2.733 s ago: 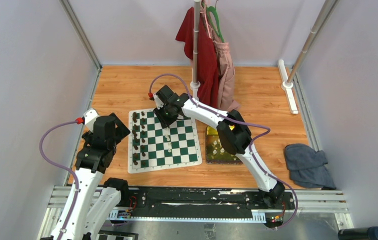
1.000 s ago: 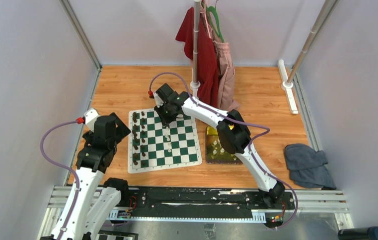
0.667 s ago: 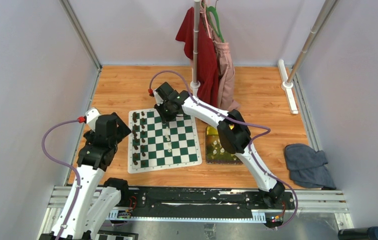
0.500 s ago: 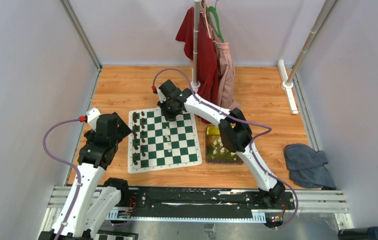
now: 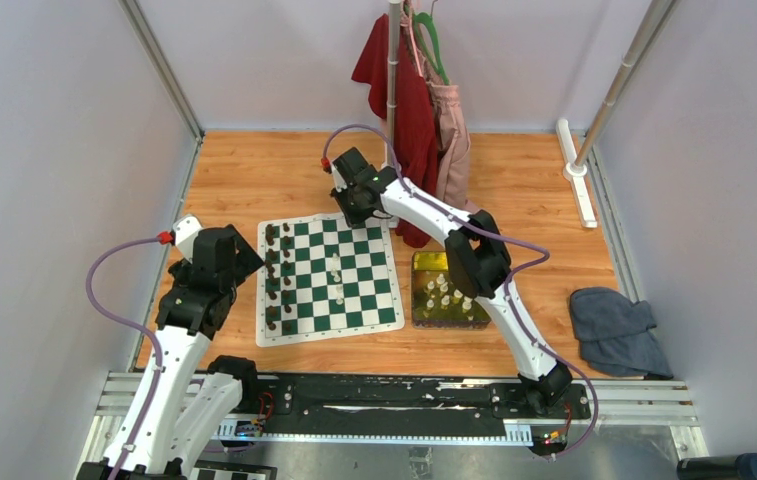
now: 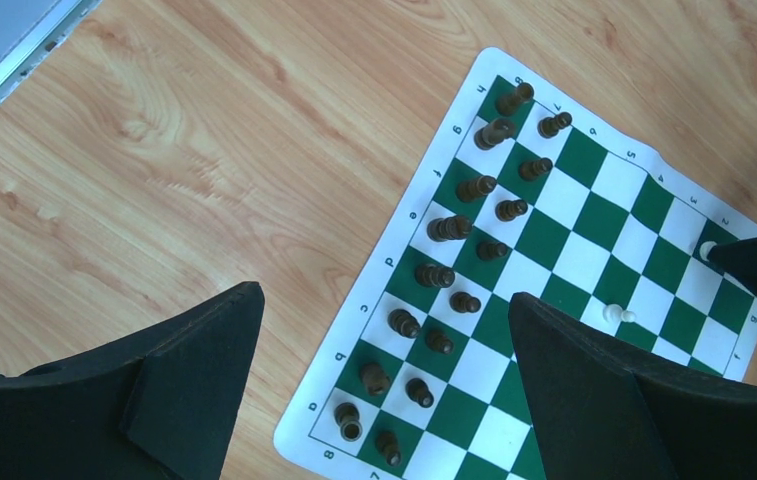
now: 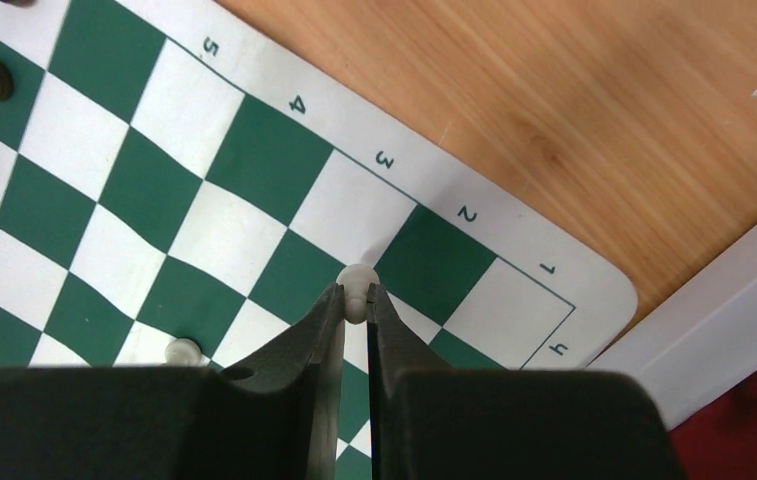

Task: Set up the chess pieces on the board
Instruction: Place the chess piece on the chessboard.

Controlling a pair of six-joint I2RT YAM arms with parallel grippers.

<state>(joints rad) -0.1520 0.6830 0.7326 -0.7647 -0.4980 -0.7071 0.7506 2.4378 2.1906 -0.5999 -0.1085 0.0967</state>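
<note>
Right wrist view gives you the key relation: the right hand (image 7: 354, 300) is clamped on a cream chess piece (image 7: 356, 276), held upright over the far right corner of the board (image 7: 254, 160). The green square (image 7: 434, 262) of row 2 lies just beyond its tips, slightly to the right. Whether the base touches the board, I cannot tell. Your left hand (image 6: 384, 300) hangs with fingers apart and empty, well away over the dark side.

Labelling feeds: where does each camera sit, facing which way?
Top external: above, behind left arm and right arm, both shown, looking down at the board.
Left wrist: looks down on dark chessmen; open left hand frames it.
Right wrist: looks down on the board's corner; right hand pinches a white piece.
All share the board.
</note>
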